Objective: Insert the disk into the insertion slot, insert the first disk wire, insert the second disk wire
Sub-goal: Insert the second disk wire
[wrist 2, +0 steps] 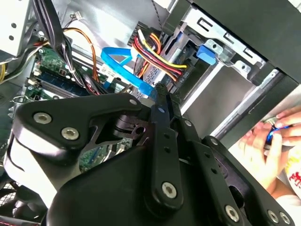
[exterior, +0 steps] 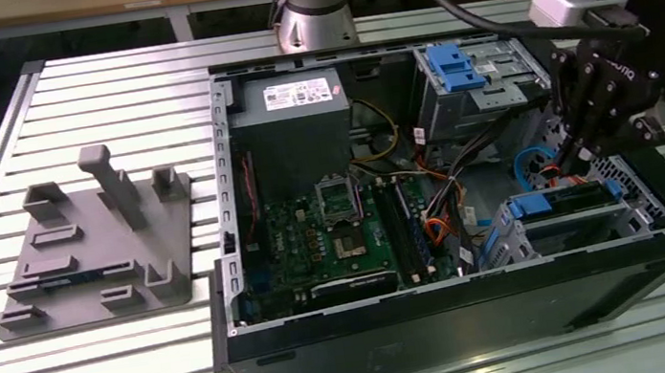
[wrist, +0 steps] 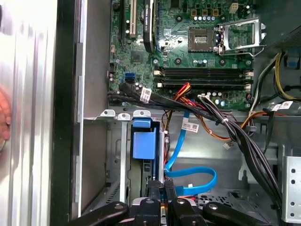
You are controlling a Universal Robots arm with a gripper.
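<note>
The disk [exterior: 566,201], black in a bright blue carrier [wrist: 143,143], sits inside the insertion slot [exterior: 586,232], a perforated metal cage at the front corner of the open computer case. My gripper [exterior: 572,166] hangs just above the cage. The second disk wire [wrist: 189,175], a flat blue cable, loops from the motherboard to my fingertips [wrist: 170,190]. In the second wrist view its end [wrist 2: 146,90] lies against my gripper [wrist 2: 160,92], whose fingers stand closed together on it. A bundle of red, yellow and orange wires [wrist 2: 157,52] runs to the drive beside it.
The taller metal bay with a blue latch [exterior: 452,65] stands behind the cage. Black cable bundles [wrist: 235,136] cross between motherboard [exterior: 339,234] and cage. A grey fixture plate [exterior: 96,246] lies on the slatted table at the exterior view's left. A person's hands [wrist 2: 277,136] show beyond the case wall.
</note>
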